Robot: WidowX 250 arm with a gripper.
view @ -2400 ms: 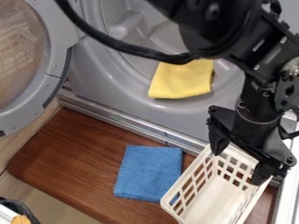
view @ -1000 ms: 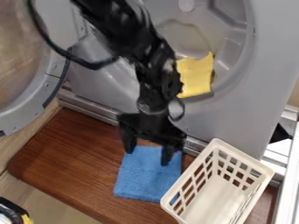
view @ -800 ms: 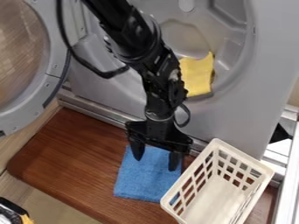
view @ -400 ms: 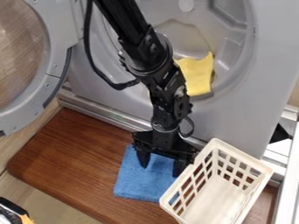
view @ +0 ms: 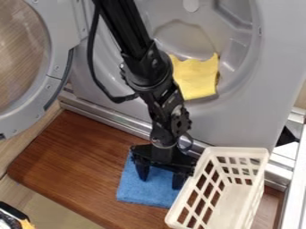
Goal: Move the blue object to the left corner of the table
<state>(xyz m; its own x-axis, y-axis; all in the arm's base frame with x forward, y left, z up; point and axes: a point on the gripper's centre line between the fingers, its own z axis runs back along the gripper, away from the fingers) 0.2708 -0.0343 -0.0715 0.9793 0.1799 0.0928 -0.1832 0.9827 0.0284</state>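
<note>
Hanging over blue cloth (view: 136, 192), gripper (view: 161, 183) with fingers spread wide, one beside white basket (view: 239, 152); contact with cloth unclear

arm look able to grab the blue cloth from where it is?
Likely yes: the tool hangs open over the blue cloth, nothing visibly between; the white basket close on one side might hamper it.
</note>
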